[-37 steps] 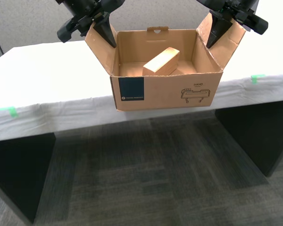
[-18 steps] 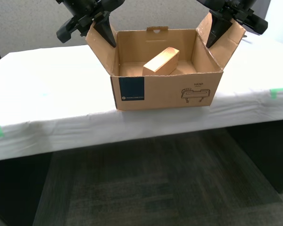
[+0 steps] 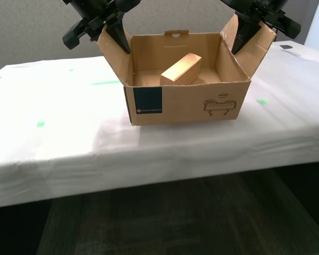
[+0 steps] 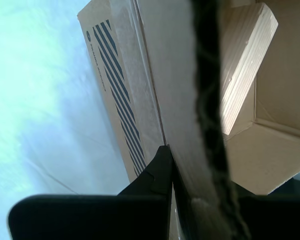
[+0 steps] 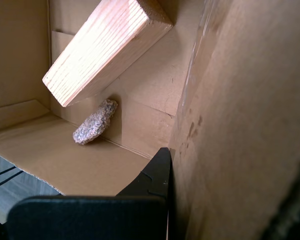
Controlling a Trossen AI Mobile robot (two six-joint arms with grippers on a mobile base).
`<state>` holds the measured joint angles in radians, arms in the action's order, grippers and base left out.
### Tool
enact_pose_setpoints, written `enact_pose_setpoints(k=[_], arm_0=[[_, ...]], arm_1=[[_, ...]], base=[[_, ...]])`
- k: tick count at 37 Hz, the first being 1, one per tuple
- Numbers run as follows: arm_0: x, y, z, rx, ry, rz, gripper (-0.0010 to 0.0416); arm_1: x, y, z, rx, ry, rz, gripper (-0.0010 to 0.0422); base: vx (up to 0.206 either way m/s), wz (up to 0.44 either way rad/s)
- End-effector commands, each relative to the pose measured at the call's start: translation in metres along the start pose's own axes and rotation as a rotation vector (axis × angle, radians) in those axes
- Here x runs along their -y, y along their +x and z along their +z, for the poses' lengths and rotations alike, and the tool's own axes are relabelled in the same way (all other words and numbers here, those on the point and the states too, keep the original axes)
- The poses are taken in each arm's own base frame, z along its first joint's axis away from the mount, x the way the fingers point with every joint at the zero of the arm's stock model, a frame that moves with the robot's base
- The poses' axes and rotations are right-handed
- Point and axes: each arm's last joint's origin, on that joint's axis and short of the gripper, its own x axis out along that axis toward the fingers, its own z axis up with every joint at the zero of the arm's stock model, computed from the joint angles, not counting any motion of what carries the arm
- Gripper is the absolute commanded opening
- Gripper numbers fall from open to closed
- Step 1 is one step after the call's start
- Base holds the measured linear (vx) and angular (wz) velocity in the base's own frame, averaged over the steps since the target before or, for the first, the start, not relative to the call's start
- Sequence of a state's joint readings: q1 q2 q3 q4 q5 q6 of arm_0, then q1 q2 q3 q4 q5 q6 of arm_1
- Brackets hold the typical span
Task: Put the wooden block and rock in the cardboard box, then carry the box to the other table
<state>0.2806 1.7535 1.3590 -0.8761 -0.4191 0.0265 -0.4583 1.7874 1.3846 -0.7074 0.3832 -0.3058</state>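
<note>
Both hands are busy here. My first hand is clamped narrow on a side flap of the brown corrugated cardboard box, with one black finger on the flap's inner face. Just past that finger, down inside the box, the light tan rectangular wooden block sits tilted, with one end propped up against a wall. The small lumpy beige-grey rock lies on the box floor beside the block, close to it.

My second hand is also pinched shut on a flap edge – this finger is on the outside face, next to a side printed with dark blue stripes.

In the exterior view there's a black arm on the flap at that view's left and another black arm on the flap at its right – I can't tell which is first or second. The box is over the wide table with the wrinkled whitish sheet and small green tape marks. I can't tell whether its bottom actually touches.
</note>
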Motion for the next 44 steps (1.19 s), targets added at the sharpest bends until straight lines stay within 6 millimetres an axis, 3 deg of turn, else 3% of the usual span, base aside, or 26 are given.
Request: enact_pose_setpoints(k=[1, 14, 21, 44], arm_0=[[-0.005, 0.001, 0.0, -0.001, -0.012, 0.022, -0.0001], [-0.025, 0.01, -0.003, -0.041, -0.057, 0.039, -0.0001], [-0.026, 0.01, -0.004, -0.048, -0.058, 0.04, -0.0001], [-0.025, 0.018, 0.003, -0.017, -0.042, 0.043, -0.0001]], arm_1=[[0.001, -0.001, -0.003, -0.003, 0.004, -0.016, -0.0001], [0.001, -0.021, -0.029, 0.062, 0.014, -0.005, -0.0001], [-0.002, -0.02, -0.037, 0.059, 0.011, -0.004, -0.0001], [-0.007, -0.017, -0.036, 0.096, -0.018, 0.001, -0.0001]], base=[[0.202, 0.016], [0.204, 0.005], [0.184, -0.002], [0.099, 0.062]])
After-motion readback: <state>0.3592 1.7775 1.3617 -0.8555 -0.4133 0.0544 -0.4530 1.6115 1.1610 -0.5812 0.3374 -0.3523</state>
